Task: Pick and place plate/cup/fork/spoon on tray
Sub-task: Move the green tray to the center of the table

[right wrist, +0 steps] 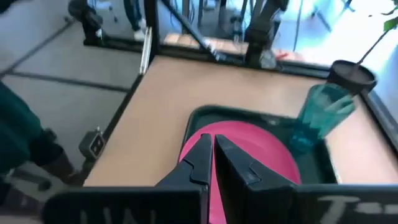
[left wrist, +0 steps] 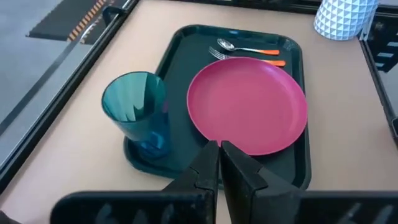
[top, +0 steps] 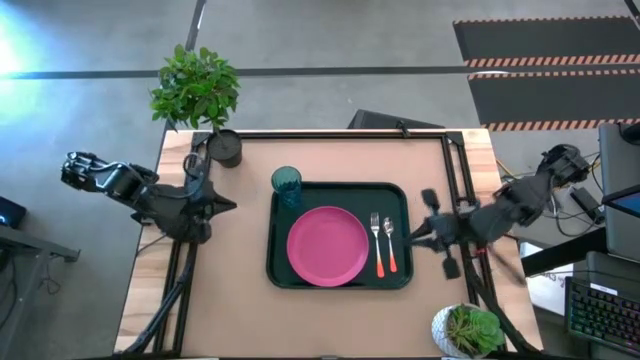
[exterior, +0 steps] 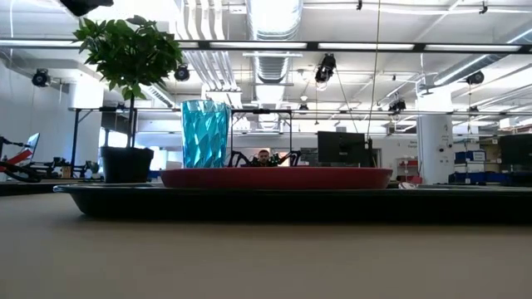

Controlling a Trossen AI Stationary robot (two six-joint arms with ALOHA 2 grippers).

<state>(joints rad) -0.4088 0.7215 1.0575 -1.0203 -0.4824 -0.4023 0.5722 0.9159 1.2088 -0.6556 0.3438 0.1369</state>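
The dark tray lies in the middle of the table. The pink plate lies flat on it. The teal cup stands upright on the tray's far left corner. The fork and the spoon, both with orange handles, lie side by side on the tray to the right of the plate. My left gripper is shut and empty, to the left of the tray. My right gripper is shut and empty, just off the tray's right rim. In the left wrist view the cup and the plate show beyond the gripper.
A dark pot with a leafy plant stands at the table's far left corner. A white pot with a small plant stands at the near right corner. Black frame rails run along the table's sides. Bare tabletop lies on the tray's left and near sides.
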